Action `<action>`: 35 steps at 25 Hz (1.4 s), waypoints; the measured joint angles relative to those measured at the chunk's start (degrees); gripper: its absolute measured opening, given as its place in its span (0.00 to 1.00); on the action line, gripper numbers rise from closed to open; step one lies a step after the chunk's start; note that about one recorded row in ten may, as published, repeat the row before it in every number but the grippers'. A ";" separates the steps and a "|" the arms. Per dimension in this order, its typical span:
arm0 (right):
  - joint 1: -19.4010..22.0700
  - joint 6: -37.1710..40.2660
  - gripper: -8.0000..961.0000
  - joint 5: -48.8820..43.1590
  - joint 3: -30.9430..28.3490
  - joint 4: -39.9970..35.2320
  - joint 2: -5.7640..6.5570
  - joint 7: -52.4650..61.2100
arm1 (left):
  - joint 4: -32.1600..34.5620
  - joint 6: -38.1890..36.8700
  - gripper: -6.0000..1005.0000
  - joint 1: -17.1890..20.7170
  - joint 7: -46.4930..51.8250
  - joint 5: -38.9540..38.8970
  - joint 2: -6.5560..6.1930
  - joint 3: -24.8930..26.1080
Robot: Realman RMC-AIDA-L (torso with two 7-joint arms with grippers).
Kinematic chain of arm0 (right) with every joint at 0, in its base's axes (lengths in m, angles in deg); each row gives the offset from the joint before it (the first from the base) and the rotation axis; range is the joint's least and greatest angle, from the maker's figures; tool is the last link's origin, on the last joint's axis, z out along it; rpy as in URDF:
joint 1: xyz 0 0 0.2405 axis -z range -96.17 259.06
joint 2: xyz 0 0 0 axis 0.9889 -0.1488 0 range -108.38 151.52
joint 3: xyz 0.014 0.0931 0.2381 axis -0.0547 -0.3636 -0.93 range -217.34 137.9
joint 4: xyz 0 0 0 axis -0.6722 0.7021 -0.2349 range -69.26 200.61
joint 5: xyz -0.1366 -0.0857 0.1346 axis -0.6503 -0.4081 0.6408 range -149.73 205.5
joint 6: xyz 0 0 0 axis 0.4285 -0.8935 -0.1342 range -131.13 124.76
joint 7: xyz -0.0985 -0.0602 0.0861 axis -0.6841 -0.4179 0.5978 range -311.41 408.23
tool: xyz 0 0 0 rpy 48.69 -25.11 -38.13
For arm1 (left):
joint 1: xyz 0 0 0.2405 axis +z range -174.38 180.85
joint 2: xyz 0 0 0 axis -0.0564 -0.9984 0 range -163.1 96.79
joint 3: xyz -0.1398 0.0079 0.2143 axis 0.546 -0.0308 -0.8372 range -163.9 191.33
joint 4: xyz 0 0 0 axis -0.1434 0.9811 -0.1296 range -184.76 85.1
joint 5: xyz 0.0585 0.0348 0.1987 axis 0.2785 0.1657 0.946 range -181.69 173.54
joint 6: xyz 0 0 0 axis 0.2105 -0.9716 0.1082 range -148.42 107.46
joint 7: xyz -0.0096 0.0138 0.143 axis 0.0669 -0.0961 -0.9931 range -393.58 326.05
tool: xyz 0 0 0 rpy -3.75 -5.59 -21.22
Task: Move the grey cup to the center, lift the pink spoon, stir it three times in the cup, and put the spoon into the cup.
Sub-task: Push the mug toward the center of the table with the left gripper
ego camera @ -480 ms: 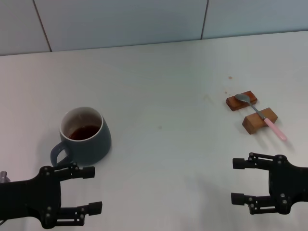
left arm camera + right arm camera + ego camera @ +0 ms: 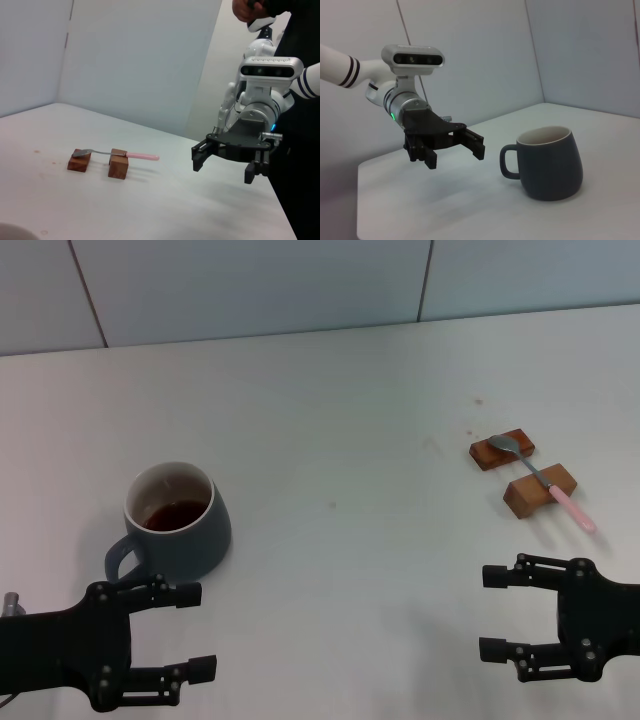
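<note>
Grey cup (image 2: 177,522) near gaping left gripper (image 2: 190,632); pink spoon (image 2: 548,483) across blocks (image 2: 521,471)

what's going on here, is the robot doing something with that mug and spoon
Nothing is held yet. The left gripper is open near the handle of the grey cup, which holds dark liquid and stands on the robot's left side of the white table, not the center. The pink spoon lies untouched across two small wooden blocks on the right. The right gripper is open too, short of the spoon.
</note>
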 joint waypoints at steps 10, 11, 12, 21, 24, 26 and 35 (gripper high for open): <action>0.06 0.40 0.86 0.00 -0.04 -0.24 0.02 -0.02 | 0.00 0.02 0.80 0.05 -0.08 -0.22 0.16 0.00; 0.06 0.40 0.86 0.00 -0.04 -0.24 0.02 -0.02 | 0.00 0.02 0.80 0.05 -0.08 -0.22 0.16 0.00; 0.07 0.43 0.86 0.00 -0.04 -0.26 0.04 -0.04 | 0.00 0.06 0.80 -0.01 -0.09 -0.09 0.25 0.00; -0.03 0.47 0.86 0.00 -0.04 -0.40 0.22 -0.08 | 0.70 0.35 0.56 -0.38 -0.40 0.08 0.31 -0.06; -0.10 0.47 0.86 0.00 -0.04 -0.45 0.24 -0.09 | 0.74 0.53 0.45 -0.52 -0.01 0.11 0.39 0.00; -0.14 0.47 0.86 0.00 -0.03 -0.45 0.25 -0.09 | 0.75 0.54 0.37 -0.53 -0.01 0.11 0.40 0.00; -0.18 0.48 0.86 -0.01 -0.03 -0.44 0.26 -0.09 | 0.80 0.55 0.10 -0.80 0.02 0.11 0.50 0.00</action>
